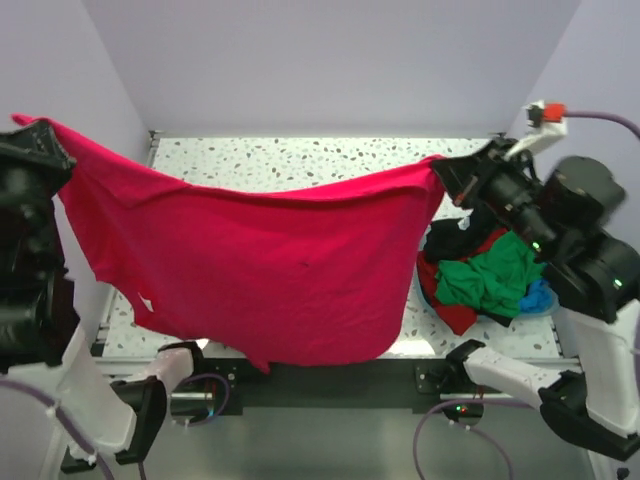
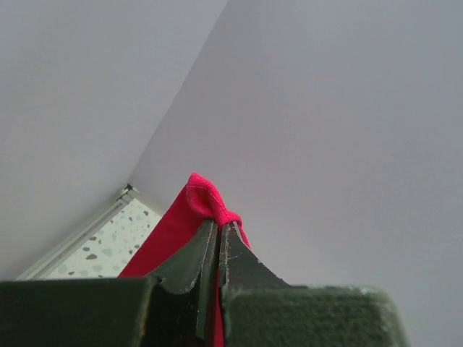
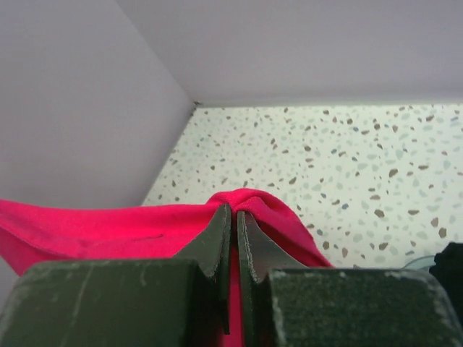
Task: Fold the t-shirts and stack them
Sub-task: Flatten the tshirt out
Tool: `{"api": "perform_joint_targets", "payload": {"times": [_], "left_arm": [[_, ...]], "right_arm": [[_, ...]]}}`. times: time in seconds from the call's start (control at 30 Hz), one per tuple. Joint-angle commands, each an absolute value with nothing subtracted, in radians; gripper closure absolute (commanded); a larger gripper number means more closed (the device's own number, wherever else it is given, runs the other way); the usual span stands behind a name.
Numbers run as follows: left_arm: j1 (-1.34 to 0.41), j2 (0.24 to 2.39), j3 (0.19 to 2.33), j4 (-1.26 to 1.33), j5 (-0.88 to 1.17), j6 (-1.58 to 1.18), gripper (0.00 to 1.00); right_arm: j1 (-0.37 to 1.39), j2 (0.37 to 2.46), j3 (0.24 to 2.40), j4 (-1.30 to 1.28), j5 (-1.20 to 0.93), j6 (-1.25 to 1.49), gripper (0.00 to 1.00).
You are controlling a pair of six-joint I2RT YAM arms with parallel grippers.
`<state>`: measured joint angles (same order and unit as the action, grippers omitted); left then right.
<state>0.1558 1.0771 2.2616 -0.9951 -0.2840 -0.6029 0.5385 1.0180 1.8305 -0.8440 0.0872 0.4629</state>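
A bright crimson-red t-shirt (image 1: 270, 270) hangs spread in the air between both arms, above the table. My left gripper (image 1: 40, 135) is shut on its upper left corner; the wrist view shows the red cloth (image 2: 189, 210) bunched between the closed fingers (image 2: 219, 225). My right gripper (image 1: 440, 172) is shut on the upper right corner; red cloth (image 3: 275, 210) is pinched between its fingers (image 3: 234, 211). A pile of other t-shirts lies at the right: green (image 1: 495, 275), red (image 1: 450, 305) and black (image 1: 455, 240).
A light blue basket (image 1: 538, 298) peeks out under the pile at the right. The speckled table (image 1: 300, 155) is enclosed by lilac walls at the back and both sides. The hanging shirt hides the table's middle and front.
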Motion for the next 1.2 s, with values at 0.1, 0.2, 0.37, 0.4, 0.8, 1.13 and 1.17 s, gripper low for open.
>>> {"api": "perform_joint_targets", "payload": {"times": [0.1,0.2,0.37,0.4,0.8,1.13,1.17], "left_arm": [[0.153,1.281,2.003,-0.764,-0.230,-0.569,1.00],[0.153,1.350,1.854,-0.603,-0.183,-0.569,1.00],[0.152,1.505,1.697,-0.402,-0.129,-0.597,1.00],[0.153,1.575,1.684,-0.376,-0.121,-0.603,1.00],[0.104,2.169,1.937,-0.242,-0.047,-0.565,1.00],[0.103,1.982,1.655,-0.181,-0.132,-0.586,1.00],[0.103,1.953,1.610,-0.176,-0.130,-0.586,1.00]], "right_arm": [[0.537,1.195,1.703,-0.735,0.262,0.463,1.00],[0.512,1.333,1.675,-0.661,0.282,0.462,1.00],[0.378,1.627,1.660,-0.482,0.143,0.489,1.00],[0.362,1.687,1.675,-0.444,0.120,0.494,1.00],[0.223,2.445,2.356,-0.394,-0.101,0.486,1.00],[0.192,2.445,2.315,-0.334,-0.181,0.456,1.00],[0.192,2.428,2.315,-0.353,-0.184,0.445,1.00]]}}
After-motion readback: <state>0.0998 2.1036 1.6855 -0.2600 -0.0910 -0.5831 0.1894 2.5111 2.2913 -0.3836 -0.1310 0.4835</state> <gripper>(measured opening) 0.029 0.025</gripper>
